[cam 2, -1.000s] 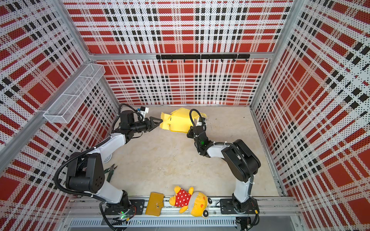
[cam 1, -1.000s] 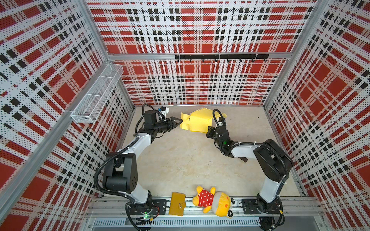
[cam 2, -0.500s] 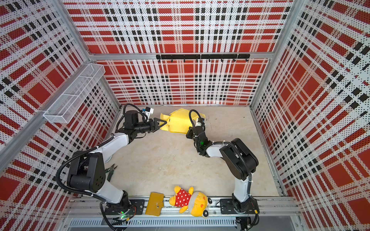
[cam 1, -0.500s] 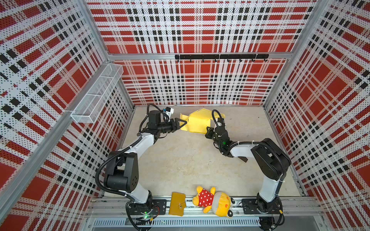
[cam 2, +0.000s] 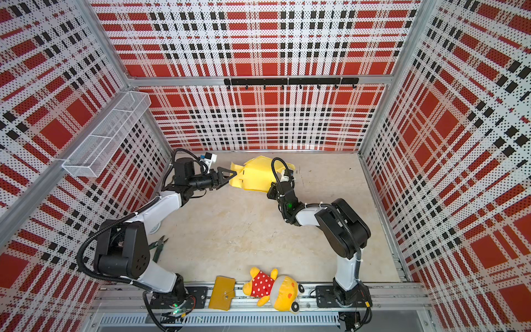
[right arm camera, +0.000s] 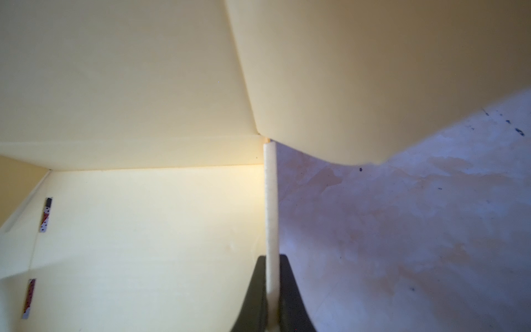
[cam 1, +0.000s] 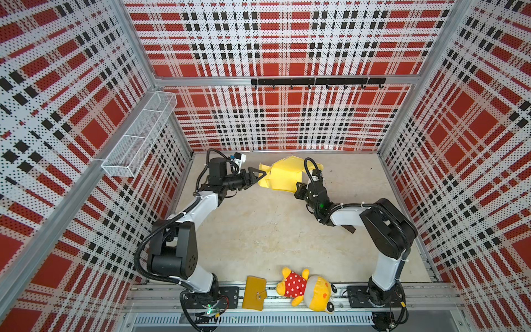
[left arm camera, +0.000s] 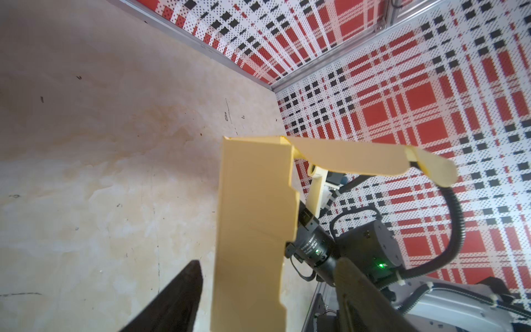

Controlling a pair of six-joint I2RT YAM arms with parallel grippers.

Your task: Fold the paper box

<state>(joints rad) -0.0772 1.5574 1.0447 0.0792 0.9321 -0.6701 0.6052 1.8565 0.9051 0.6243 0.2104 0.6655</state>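
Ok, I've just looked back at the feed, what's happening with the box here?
The right end effector is shut on one edge of the paper box, holding it up, partly folded, near the back wall. The left end effector is open, its fingers on either side of a flap at the box's other end without clamping it. The wallet and plush toy lie at the front, apart from both arms.

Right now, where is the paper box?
In both top views the paper box is near the back wall, between the open left pincer and the right pincer, shut on its edge.
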